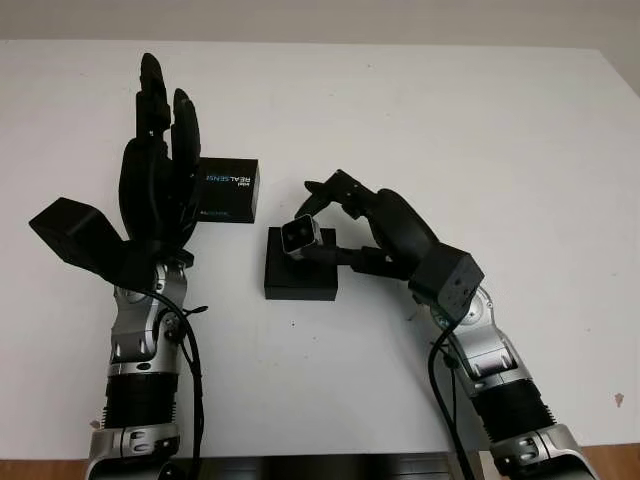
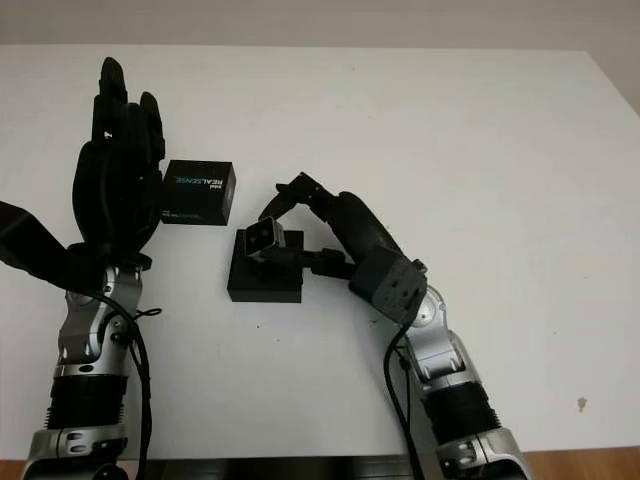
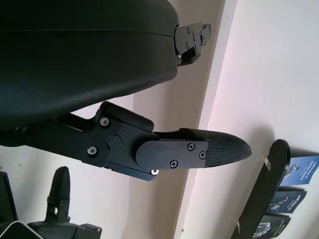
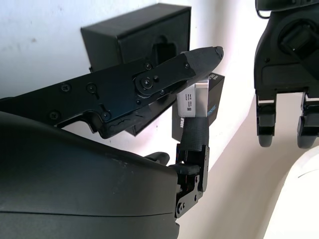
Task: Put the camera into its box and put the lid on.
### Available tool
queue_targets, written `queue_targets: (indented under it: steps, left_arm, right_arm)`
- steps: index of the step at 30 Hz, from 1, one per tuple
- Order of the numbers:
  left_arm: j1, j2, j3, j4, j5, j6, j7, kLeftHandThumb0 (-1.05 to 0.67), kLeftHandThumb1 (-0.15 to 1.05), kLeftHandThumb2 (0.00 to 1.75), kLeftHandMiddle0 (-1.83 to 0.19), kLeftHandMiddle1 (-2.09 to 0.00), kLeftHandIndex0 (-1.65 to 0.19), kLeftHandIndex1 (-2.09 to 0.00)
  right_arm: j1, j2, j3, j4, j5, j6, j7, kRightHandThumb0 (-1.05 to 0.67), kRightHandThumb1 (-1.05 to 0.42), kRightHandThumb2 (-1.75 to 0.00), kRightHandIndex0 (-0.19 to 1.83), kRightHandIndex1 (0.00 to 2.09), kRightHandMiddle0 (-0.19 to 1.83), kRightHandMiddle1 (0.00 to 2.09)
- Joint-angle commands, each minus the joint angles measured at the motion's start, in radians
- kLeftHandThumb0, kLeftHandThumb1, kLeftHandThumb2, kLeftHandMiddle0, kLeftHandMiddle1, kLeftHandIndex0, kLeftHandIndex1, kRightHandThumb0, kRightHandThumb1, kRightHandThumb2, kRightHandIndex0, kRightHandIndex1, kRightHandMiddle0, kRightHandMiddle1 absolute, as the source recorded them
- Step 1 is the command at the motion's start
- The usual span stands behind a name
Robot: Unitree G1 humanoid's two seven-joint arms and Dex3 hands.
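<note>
Two robot hands work over a white desk [image 1: 480, 130]: the right robot hand [image 1: 330, 215] pinches the camera [image 1: 300, 236] above its open box [image 1: 300, 277], ready to lower it in, while the left robot hand [image 1: 160, 170], open and holding nothing, waits beside the lid [image 1: 228, 190].

lid [image 1: 228, 190] left edge behind the left hand [image 1: 158, 180]

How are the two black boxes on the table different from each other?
The lid has white REALSENSE lettering and lies beside the open left robot hand. The box base is plain, nearer the robot, and sits under the camera gripped by the right robot hand. Both are black and lie flat on the white table.
</note>
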Motion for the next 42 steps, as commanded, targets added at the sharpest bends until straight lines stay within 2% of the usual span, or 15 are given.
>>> queue_targets:
  steps: [1,8,28,42]
  left_arm:
    - [0.004,0.0,0.001,-0.007,0.001,-0.006,-0.003,-0.73,1.05,0.39,0.19,0.0,0.19,0.0]
    - [0.006,-0.001,0.001,-0.011,0.001,0.0,0.002,-0.73,1.05,0.4,0.19,0.0,0.19,0.0]
    - [0.011,0.003,0.004,-0.011,-0.006,-0.002,-0.013,-0.72,1.05,0.43,0.19,0.0,0.19,0.0]
    - [0.013,0.005,0.005,-0.016,-0.007,-0.001,-0.015,-0.72,1.05,0.43,0.19,0.0,0.19,0.0]
  right_arm:
    - [0.009,0.024,-0.01,0.011,0.028,-0.02,0.005,-0.49,-1.05,-0.11,0.16,0.31,0.26,1.6]
    - [0.021,0.052,-0.009,0.025,0.04,-0.027,0.012,-0.5,-1.05,-0.13,0.16,0.3,0.26,1.69]
    - [0.018,0.073,-0.008,0.1,-0.031,-0.094,-0.074,-0.47,-1.05,-0.14,0.14,0.31,0.15,1.72]
    - [0.031,0.069,0.004,0.098,-0.059,-0.094,-0.077,-0.48,-1.05,-0.15,0.13,0.31,0.15,1.74]
